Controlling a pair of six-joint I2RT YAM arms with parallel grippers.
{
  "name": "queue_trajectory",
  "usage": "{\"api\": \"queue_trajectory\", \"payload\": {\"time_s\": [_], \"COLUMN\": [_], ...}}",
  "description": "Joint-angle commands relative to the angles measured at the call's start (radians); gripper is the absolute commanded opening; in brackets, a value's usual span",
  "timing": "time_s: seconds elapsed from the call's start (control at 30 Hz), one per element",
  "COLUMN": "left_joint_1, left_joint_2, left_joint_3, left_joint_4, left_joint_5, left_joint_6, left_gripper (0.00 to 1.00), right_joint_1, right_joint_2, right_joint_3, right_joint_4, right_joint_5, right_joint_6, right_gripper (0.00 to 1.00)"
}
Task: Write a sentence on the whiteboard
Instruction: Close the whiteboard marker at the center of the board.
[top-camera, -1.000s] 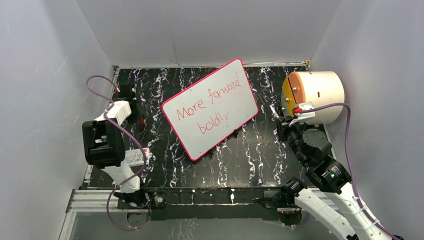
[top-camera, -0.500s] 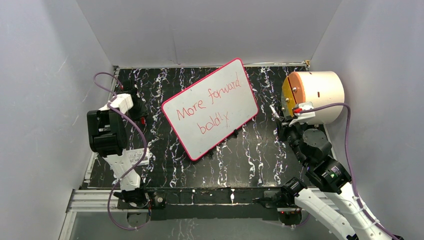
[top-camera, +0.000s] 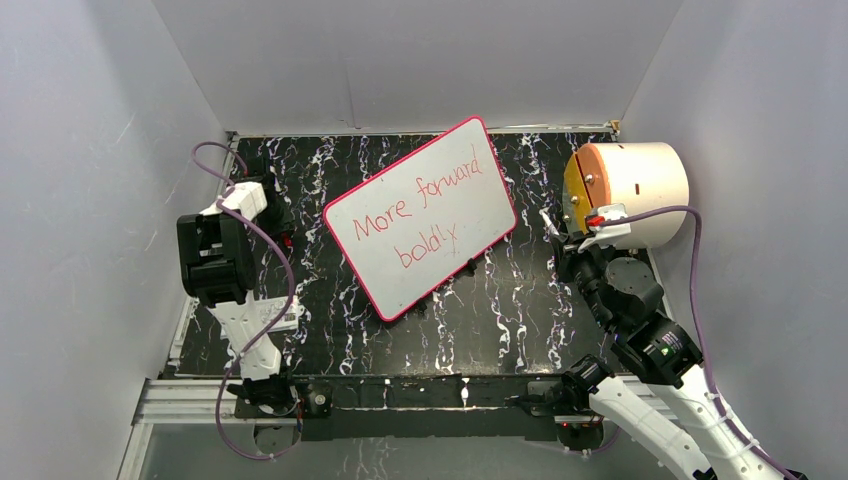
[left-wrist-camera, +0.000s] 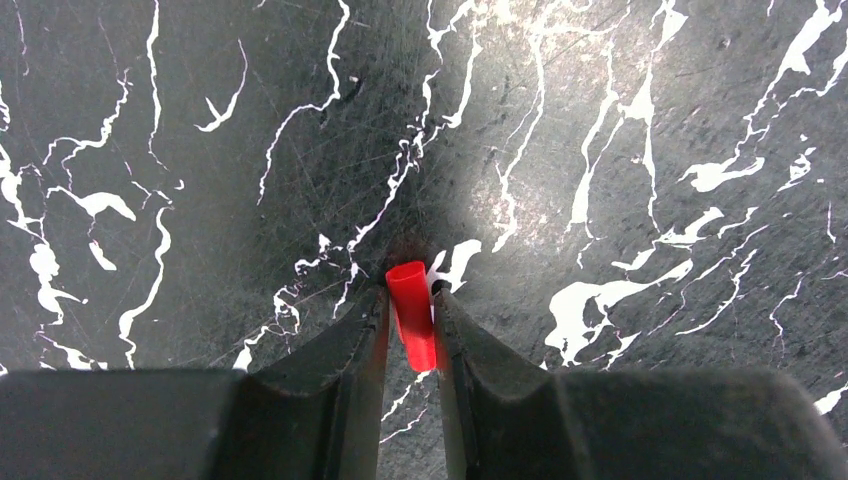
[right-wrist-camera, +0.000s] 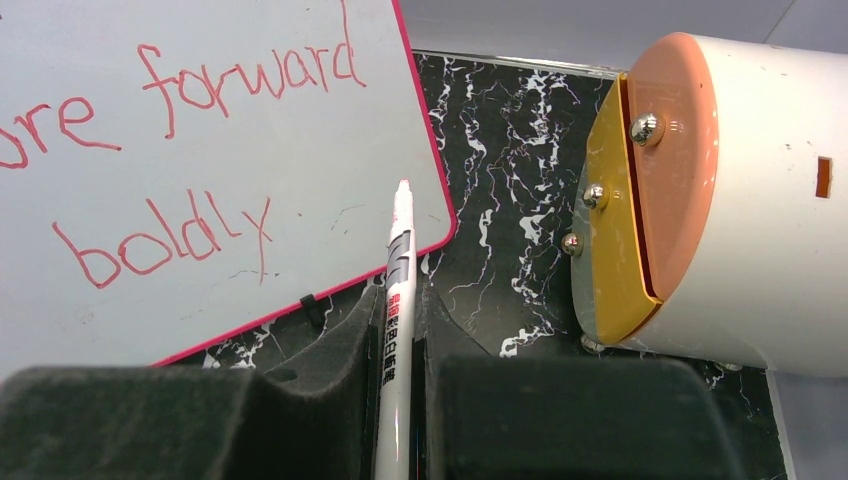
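The whiteboard (top-camera: 425, 215) lies tilted on the black marbled table, white with a red-pink rim. It also shows in the right wrist view (right-wrist-camera: 200, 160). The sentence (top-camera: 410, 215) is written on it in red, "More forward boldly", in two slanted lines. My right gripper (right-wrist-camera: 400, 300) is shut on a white marker (right-wrist-camera: 398, 290), its tip over the board's lower right corner. In the top view this gripper (top-camera: 565, 245) sits right of the board. My left gripper (left-wrist-camera: 410, 310) is closing on a red marker cap (left-wrist-camera: 411, 315) above the table, left of the board (top-camera: 270, 215).
A white cylinder with an orange and yellow face (top-camera: 630, 190) lies at the back right, close to my right gripper; it also shows in the right wrist view (right-wrist-camera: 720, 200). A small white printed card (top-camera: 270, 318) lies near the left arm's base. Grey walls enclose the table.
My left arm has come down a little, its gripper closing on the red cap. The right arm and the whiteboard have not moved.
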Motion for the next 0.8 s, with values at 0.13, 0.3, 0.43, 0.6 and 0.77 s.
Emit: {"api": "queue_trajectory", "payload": {"time_s": [0.13, 0.3, 0.43, 0.6, 0.77], "left_joint_1": [-0.003, -0.003, -0.003, -0.003, -0.002], "left_joint_2": [0.045, 0.018, -0.052, -0.156, -0.311], "left_joint_3": [0.013, -0.009, -0.025, -0.061, -0.144], "left_joint_4": [-0.056, -0.067, -0.067, -0.05, 0.014], "left_joint_5": [0.015, 0.04, 0.05, 0.089, 0.128], "left_joint_6": [0.019, 0.014, -0.008, -0.059, -0.146], "left_gripper": [0.18, 0.08, 0.0, 0.0, 0.0], "right_joint_1": [-0.003, -0.004, -0.004, -0.004, -0.003], "right_joint_2": [0.002, 0.012, 0.028, 0.057, 0.102], "right_joint_3": [-0.011, -0.009, -0.006, 0.004, 0.009], "right_joint_4": [0.065, 0.064, 0.065, 0.071, 0.094], "right_joint_5": [0.008, 0.001, -0.026, -0.076, -0.127], "right_joint_6": [-0.008, -0.006, -0.004, 0.001, 0.008], "right_gripper": [0.0, 0.0, 0.0, 0.0, 0.0]}}
